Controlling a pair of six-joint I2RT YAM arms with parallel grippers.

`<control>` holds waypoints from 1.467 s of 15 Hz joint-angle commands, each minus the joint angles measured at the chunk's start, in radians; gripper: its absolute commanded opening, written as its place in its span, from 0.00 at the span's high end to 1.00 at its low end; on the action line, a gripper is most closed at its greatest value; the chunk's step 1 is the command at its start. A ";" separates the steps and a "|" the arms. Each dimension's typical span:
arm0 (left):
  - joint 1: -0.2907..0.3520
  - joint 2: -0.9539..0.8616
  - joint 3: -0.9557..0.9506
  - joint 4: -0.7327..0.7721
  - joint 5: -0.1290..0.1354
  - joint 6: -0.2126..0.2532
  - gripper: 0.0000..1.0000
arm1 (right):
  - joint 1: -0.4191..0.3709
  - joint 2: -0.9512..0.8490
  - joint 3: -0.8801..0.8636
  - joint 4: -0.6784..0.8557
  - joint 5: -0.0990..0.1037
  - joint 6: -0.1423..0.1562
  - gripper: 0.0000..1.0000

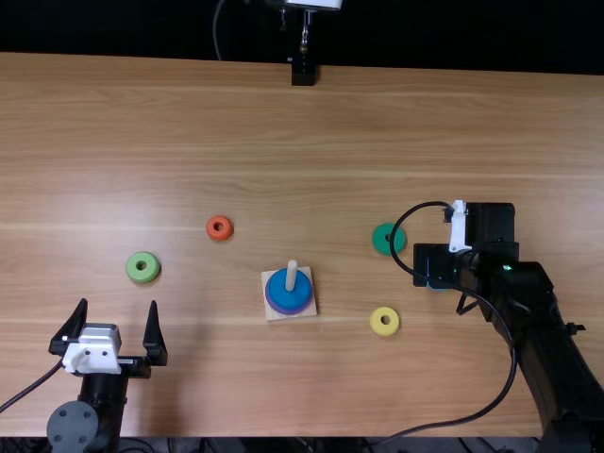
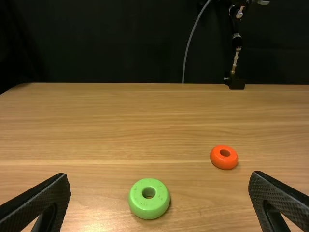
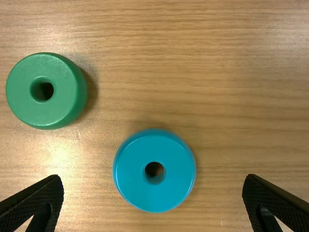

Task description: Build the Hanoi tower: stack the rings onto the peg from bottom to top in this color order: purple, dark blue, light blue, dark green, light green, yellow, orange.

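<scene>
Left gripper (image 1: 119,303) near table (image 1: 217,415)'s lower edge, right gripper (image 1: 432,260): both spread wide, empty. Light blue ring (image 3: 130,179): top view, sliver; right wrist view, whole.

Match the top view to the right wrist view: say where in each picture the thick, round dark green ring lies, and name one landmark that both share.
Top view: dark green ring right of the upright pale wooden peg, partly crossed by the thin black cable.
Right wrist view: dark green ring on the table, apart from the glossy light blue ring.
Shared landmark: light blue ring, mostly hidden under the black right gripper in the top view.
</scene>
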 commanded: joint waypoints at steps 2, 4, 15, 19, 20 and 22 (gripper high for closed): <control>0.009 -0.012 -0.017 -0.015 -0.001 0.009 0.00 | -0.009 -0.022 0.000 0.003 -0.008 0.002 0.00; 0.009 -0.012 -0.017 -0.015 -0.001 0.009 0.00 | -0.009 -0.005 0.000 0.003 -0.006 0.002 0.00; 0.009 -0.012 -0.017 -0.015 -0.001 0.009 0.00 | -0.009 0.029 -0.017 0.003 0.000 -0.004 0.00; 0.009 -0.012 -0.017 -0.015 -0.001 0.009 0.00 | -0.008 0.024 0.057 -0.015 -0.002 0.006 0.00; 0.009 -0.012 -0.017 -0.015 -0.001 0.009 0.00 | -0.008 0.024 0.063 -0.011 -0.002 0.004 0.00; 0.009 -0.012 -0.017 -0.015 -0.001 0.009 0.00 | -0.008 0.024 0.058 0.000 0.001 0.000 0.00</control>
